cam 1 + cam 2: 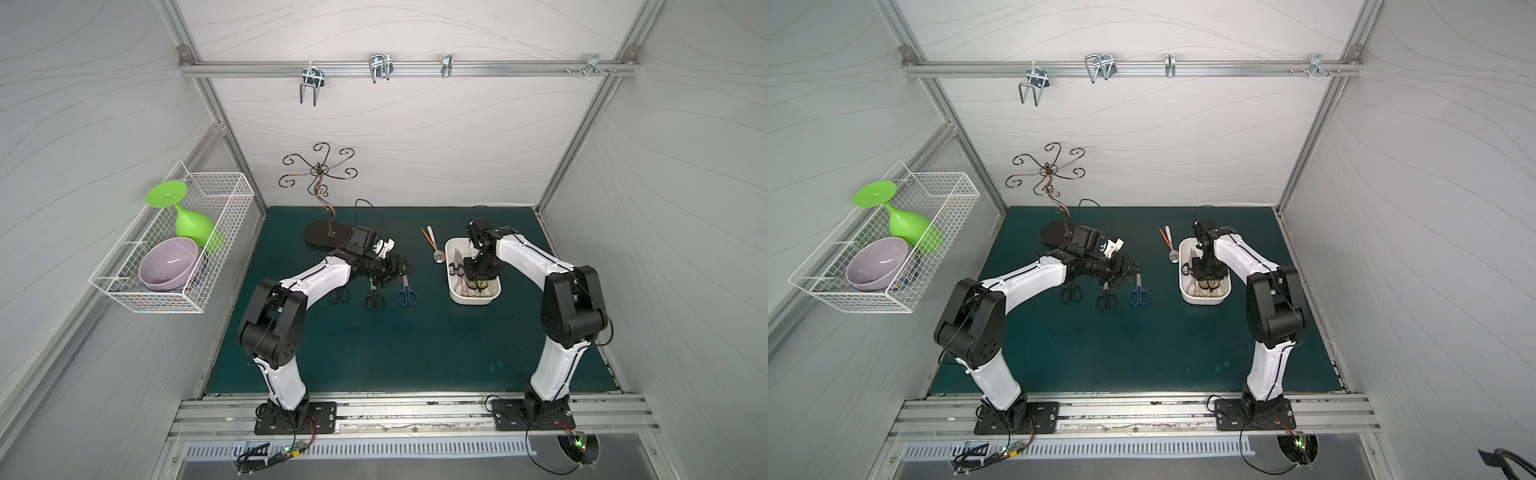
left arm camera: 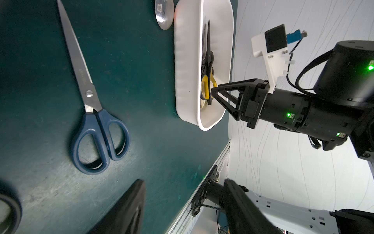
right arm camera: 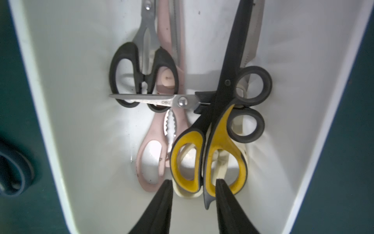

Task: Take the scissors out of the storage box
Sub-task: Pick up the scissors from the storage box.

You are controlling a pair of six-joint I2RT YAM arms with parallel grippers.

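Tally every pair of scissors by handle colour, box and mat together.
Black-handled scissors: 4
Blue-handled scissors: 1
Yellow-and-black-handled scissors: 1
Pink kitchen shears: 1
Cream kitchen shears: 1
Total: 8

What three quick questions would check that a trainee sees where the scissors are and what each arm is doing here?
1. Multiple choice: how many scissors lie on the green mat, outside the white box? A) two B) three C) five
2. True or false: the left tool is holding the blue scissors.
3. Short answer: which scissors inside the box is the right tool lined up on?

Key
1. B
2. False: the left tool is open and empty, and the blue scissors lie free on the mat.
3. The yellow-and-black pair; its handle sits between the open jaws.
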